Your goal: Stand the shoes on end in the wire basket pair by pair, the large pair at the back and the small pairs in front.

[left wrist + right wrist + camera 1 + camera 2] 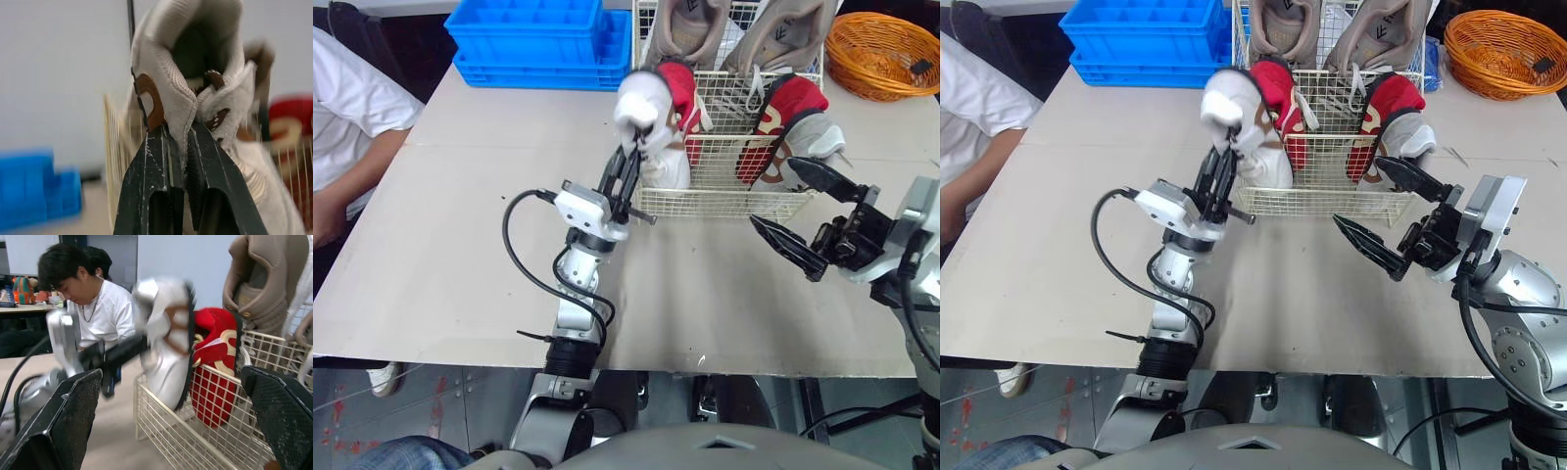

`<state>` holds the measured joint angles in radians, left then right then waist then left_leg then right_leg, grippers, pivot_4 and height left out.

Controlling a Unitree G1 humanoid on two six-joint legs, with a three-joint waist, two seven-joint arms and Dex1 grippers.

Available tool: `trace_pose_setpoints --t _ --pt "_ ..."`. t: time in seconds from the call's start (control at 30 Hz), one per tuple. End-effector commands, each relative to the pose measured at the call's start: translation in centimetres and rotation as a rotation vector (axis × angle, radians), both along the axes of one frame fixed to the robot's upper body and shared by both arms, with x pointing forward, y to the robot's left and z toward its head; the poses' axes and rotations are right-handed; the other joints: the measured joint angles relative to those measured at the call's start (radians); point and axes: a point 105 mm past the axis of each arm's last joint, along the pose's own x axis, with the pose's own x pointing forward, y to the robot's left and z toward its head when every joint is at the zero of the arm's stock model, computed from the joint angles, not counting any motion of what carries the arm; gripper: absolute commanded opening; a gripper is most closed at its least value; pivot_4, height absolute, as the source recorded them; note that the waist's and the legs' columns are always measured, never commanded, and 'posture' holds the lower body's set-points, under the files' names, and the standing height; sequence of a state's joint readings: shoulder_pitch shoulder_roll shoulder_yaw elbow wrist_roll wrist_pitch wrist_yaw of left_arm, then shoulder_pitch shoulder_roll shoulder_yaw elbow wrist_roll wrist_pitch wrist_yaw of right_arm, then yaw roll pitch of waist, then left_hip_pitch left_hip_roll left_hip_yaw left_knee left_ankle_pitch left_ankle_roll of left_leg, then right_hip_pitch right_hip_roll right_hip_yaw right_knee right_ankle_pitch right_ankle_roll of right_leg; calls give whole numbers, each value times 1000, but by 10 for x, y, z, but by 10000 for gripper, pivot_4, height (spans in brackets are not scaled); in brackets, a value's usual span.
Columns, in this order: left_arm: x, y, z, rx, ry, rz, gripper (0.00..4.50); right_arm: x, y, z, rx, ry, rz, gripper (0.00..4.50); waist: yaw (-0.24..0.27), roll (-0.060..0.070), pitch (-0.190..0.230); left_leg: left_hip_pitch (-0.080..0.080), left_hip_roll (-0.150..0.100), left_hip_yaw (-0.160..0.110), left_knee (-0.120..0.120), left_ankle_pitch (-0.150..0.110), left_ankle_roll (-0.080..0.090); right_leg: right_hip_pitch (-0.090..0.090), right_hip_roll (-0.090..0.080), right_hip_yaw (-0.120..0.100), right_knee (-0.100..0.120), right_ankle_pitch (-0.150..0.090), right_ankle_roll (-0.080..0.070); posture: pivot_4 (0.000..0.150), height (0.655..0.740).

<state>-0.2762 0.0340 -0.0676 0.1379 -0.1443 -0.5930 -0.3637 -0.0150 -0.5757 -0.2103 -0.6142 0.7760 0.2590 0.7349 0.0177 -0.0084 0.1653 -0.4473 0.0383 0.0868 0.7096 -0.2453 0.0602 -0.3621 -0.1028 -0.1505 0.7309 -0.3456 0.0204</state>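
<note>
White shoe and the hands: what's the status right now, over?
Left hand shut on white shoe, upright at front left corner of wire basket, beside a red shoe. Right hand open, empty, before the basket. Nothing blocking.

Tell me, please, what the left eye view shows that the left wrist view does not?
The left eye view adds the open right gripper near the wire basket's front right corner, the large beige pair at its back, the orange wicker basket and a person in white at the table's left. The left wrist view adds the close-up: black fingers pinching the white shoe's opening edge beside brown trim. Both share the left gripper holding that shoe at the wire basket's front left, a red shoe and the blue crate.
</note>
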Motion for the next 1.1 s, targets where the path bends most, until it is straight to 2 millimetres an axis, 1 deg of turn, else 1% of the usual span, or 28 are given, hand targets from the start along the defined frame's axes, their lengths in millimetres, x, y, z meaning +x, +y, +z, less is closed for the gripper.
trace_pose_setpoints --t 0.03,0.2,0.37,0.4,0.43,0.47,0.5,0.53,0.63,0.67,0.7,0.73,0.93,1.1 --pt "-2 -9 -5 32 38 -54 248 -7 1 10 1 -51 7 45000 1 0 0 0 0 0 0 0 0 0 0 0 0 0 0 1500 6860" --pt "-3 -9 -10 76 66 -67 248 -7 2 9 3 -51 4 45000 2 0 0 0 0 0 0 0 1 0 0 0 -1 0 0 1500 6860" --pt "-6 -7 -20 110 136 -119 248 -6 2 8 4 -52 0 45000 0 0 0 0 0 0 -1 0 0 0 0 0 -1 0 0 1500 6860" --pt "-8 -7 -20 108 151 -145 7302 -5 2 8 4 -51 0 45000 0 0 0 0 0 0 -1 0 0 0 0 0 -1 0 0 1500 6860" --pt "-9 -8 -20 108 159 -161 9189 -5 2 8 3 -51 -1 45000 0 0 0 0 0 0 -1 0 0 0 0 0 -1 0 0 1500 6860" --pt "-11 -8 -21 109 169 -185 13381 -5 2 8 3 -51 -2 45000 1 0 0 0 0 0 -1 0 0 0 0 0 -1 0 0 1500 6860" --pt "-13 -8 -21 108 178 -197 16245 -5 1 7 3 -51 -3 45000 1 0 0 0 0 0 -1 0 0 0 0 0 -1 0 0 1500 6860" --pt "-14 -6 -21 108 185 -200 20158 -6 1 7 2 -51 -4 45000 1 0 0 0 0 0 -2 0 0 0 0 0 -1 0 0 1500 6860" --pt "-17 -3 -21 118 203 -216 35131 -5 0 6 1 -50 -7 45000 2 0 0 0 0 0 -2 0 0 0 0 0 -2 0 0 1500 6860" --pt "-17 -2 -21 120 205 -220 38247 -5 0 6 2 -50 -9 45000 2 0 0 0 0 0 -2 0 0 0 0 0 -2 0 0 1500 6860" --pt "-18 -1 -21 123 210 -221 43185 -5 -1 6 2 -49 -11 45000 1 0 0 0 0 0 -2 0 0 0 0 0 -1 0 0 1500 6860" --pt "-19 1 -21 126 215 -223 44186 -6 -1 6 3 -49 -13 45000 1 0 0 0 0 0 -2 0 0 0 0 0 -2 0 0 1500 6860" --pt "-28 10 -18 142 238 -247 44186 -7 -5 1 -6 -36 -27 45000 1 0 1 0 0 0 -5 0 0 0 0 0 -3 0 0 1500 6860" --pt "-41 22 -11 150 260 -301 44186 -8 -15 -6 -28 -18 -60 45000 0 1 1 0 0 0 -5 0 0 0 0 0 -4 0 0 1500 6860"
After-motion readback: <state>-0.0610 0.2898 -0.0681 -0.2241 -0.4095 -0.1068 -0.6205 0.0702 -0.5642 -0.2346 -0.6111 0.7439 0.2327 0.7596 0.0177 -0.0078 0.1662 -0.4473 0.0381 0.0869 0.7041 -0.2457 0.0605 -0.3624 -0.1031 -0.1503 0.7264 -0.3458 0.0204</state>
